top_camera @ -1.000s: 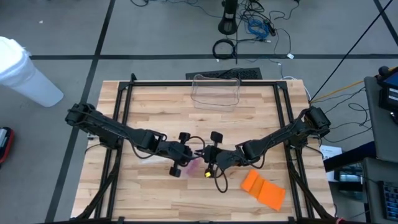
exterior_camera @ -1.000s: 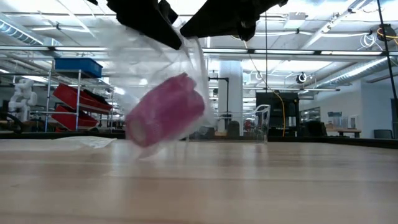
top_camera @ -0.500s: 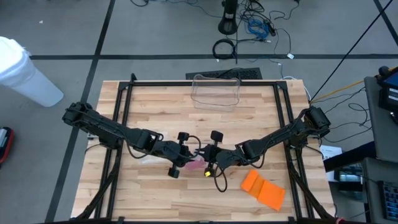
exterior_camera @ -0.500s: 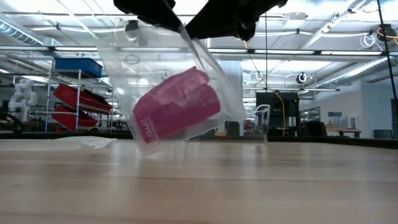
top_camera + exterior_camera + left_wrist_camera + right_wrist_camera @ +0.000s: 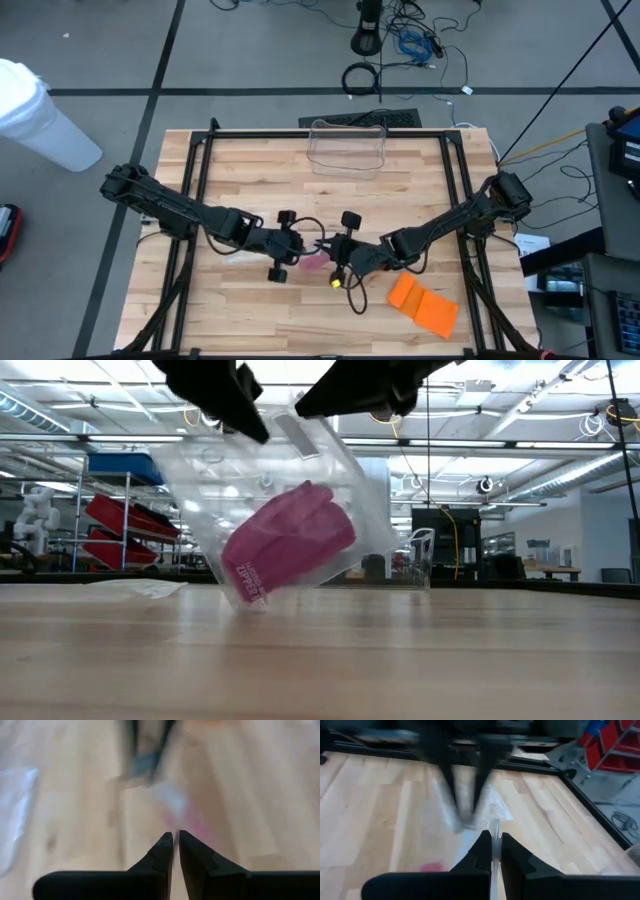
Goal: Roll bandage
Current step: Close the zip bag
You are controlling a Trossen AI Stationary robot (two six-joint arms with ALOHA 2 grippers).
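Gripping the clear bag (image 5: 280,490) with both nearly closed grippers, left (image 5: 296,251) and right (image 5: 338,262), tilting it further than a second ago, pink bandage roll (image 5: 288,543) sliding low inside, awaiting extraction

arms: two, dark, jointed | cables: black, looped | end effector fingers (image 5: 165,851): dark, tapered
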